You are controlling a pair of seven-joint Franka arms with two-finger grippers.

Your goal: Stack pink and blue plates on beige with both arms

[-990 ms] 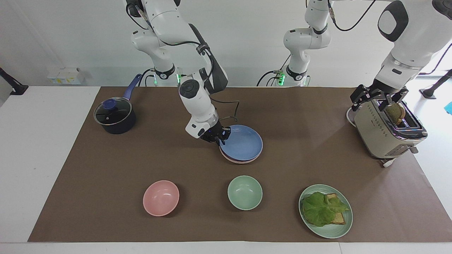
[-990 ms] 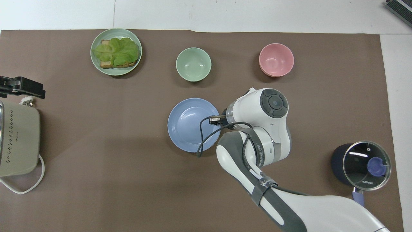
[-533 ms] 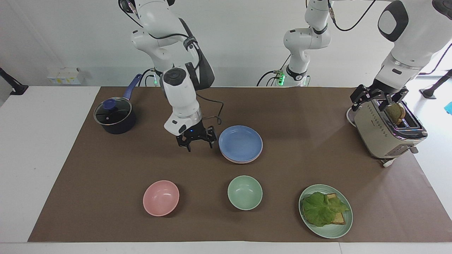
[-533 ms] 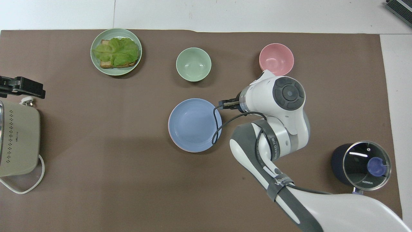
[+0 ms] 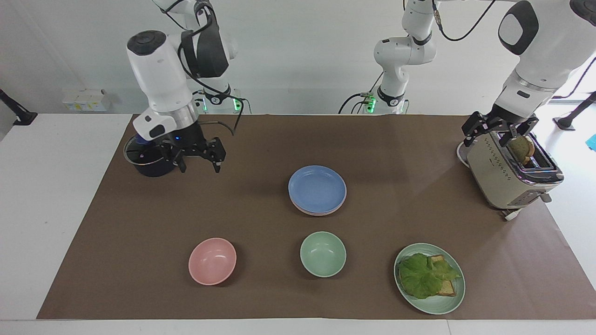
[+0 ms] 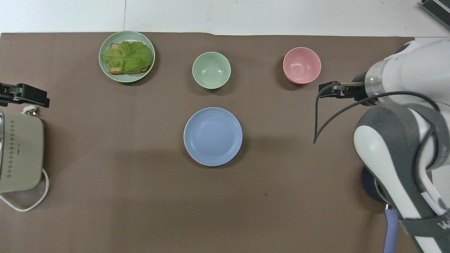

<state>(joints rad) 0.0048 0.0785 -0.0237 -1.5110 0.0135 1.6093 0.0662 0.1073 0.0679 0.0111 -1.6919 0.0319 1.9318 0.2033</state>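
The blue plate lies on top of a stack in the middle of the brown mat. A thin rim of the pink plate shows just under it. The beige plate is hidden beneath them. My right gripper hangs open and empty above the mat beside the dark pot, well away from the stack toward the right arm's end. My left gripper waits open over the toaster, holding nothing.
A lidded dark pot stands under the right arm. The toaster with a slice of toast sits at the left arm's end. Farther from the robots stand a pink bowl, a green bowl and a green plate with lettuce and toast.
My right gripper opened and let go of the blue plate's rim, then rose and swung away toward the pot. The blue plate stays on the stack. The left arm has not moved.
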